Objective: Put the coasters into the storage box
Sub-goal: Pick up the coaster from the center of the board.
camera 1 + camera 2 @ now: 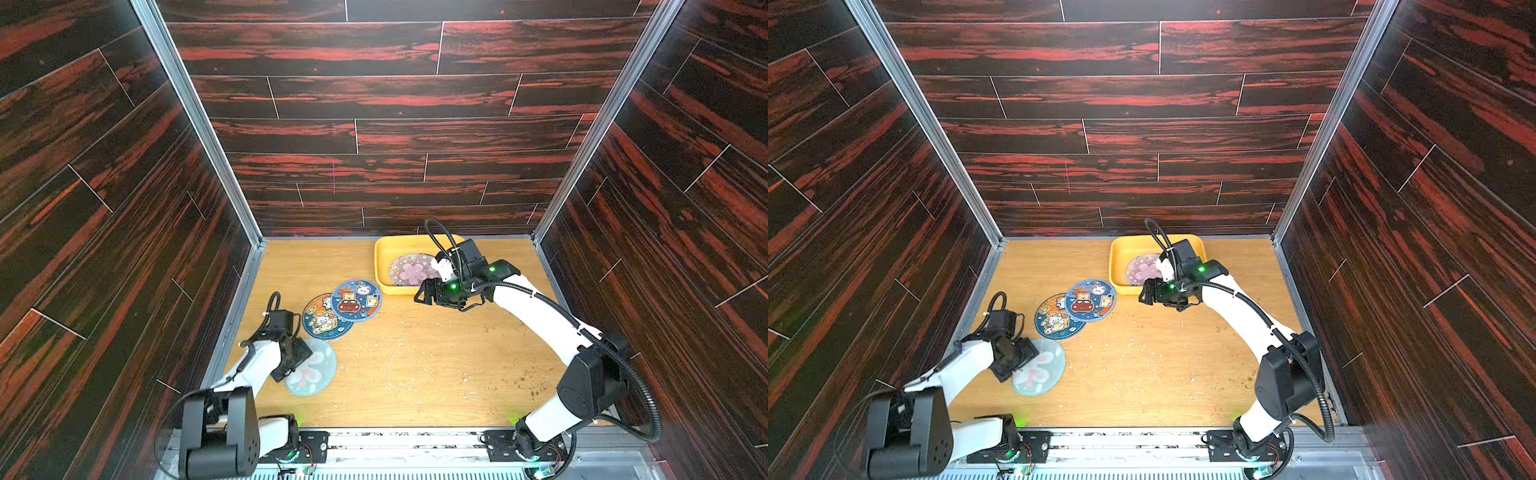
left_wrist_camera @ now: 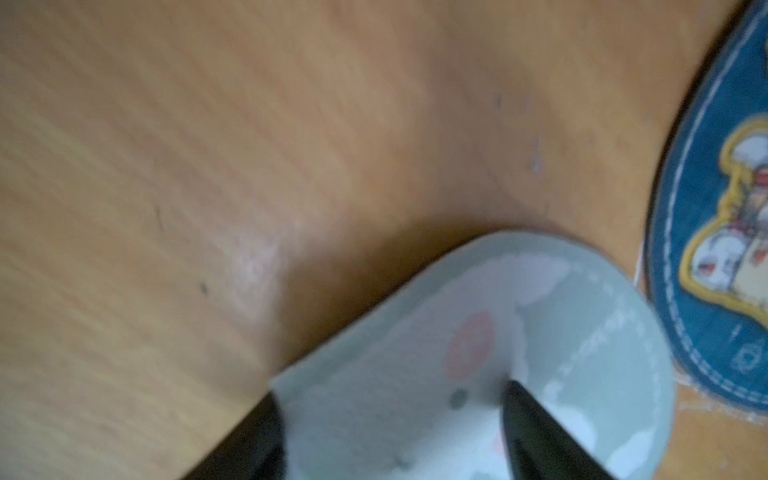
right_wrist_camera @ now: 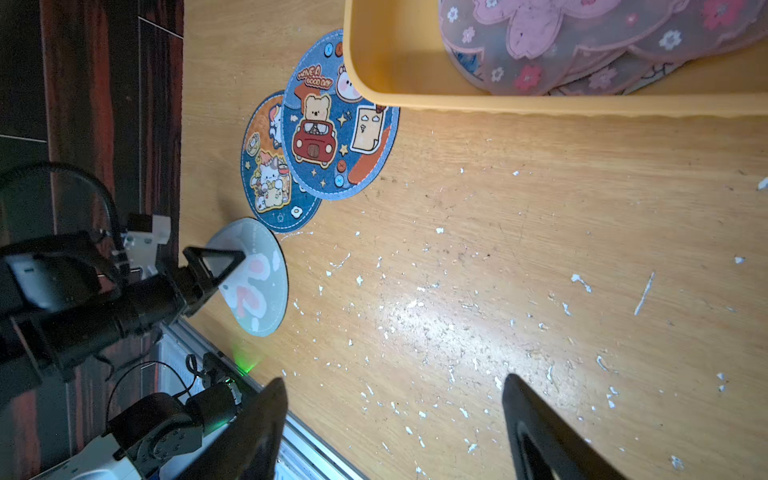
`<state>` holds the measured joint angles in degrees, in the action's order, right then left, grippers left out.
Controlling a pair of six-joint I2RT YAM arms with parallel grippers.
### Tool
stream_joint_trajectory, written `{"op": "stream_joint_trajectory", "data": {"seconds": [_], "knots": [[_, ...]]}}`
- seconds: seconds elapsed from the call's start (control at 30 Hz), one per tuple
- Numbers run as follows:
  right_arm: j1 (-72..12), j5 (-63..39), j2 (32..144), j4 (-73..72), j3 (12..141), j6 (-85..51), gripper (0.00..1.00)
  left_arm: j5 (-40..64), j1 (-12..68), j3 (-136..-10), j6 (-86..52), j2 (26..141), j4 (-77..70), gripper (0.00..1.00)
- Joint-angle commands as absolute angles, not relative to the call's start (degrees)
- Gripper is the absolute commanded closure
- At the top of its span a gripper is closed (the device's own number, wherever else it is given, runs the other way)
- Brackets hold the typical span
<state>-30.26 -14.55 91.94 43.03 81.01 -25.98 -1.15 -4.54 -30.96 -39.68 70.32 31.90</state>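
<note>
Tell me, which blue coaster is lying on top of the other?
The bear-in-a-red-car coaster; its edge covers part of the cat coaster.

— Where do the top views look from?

— From high above the robot's edge of the table [image 1: 415, 374], facing down and forward toward the back wall [image 1: 395, 124]. Both top views take in the whole scene, nearly alike.

— And the wrist cameras?

— The left wrist view sits very close over the grey-green coaster [image 2: 478, 374], blurred. The right wrist view looks from farther off across the table, sharing that coaster, the blue coasters [image 3: 336, 124] and the storage box [image 3: 457, 102] with both top views.
</note>
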Motion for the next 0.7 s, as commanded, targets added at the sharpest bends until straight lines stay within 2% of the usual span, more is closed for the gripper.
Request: {"op": "stream_joint_trajectory", "data": {"seconds": [0.0, 0.47, 0.5, 0.67], "knots": [[-30.54, -15.37, 89.13, 43.00, 79.59, -26.17, 0.18, 2.15, -3.72, -27.89, -42.95, 68.47, 36.61, 0.37], [-30.56, -15.81, 86.42, 41.09, 75.40, -26.71, 0.18, 1.49, -0.79, -30.23, -45.48, 62.41, 41.81, 0.97], [-30.59, -15.90, 86.24, 40.89, 74.97, -26.82, 0.18, 1.41, -0.34, -30.84, -45.75, 61.63, 42.73, 1.00], [-30.52, -17.02, 85.34, 39.29, 72.50, -27.78, 0.18, 0.69, 3.14, -35.60, -47.35, 56.32, 48.93, 1.00]]}}
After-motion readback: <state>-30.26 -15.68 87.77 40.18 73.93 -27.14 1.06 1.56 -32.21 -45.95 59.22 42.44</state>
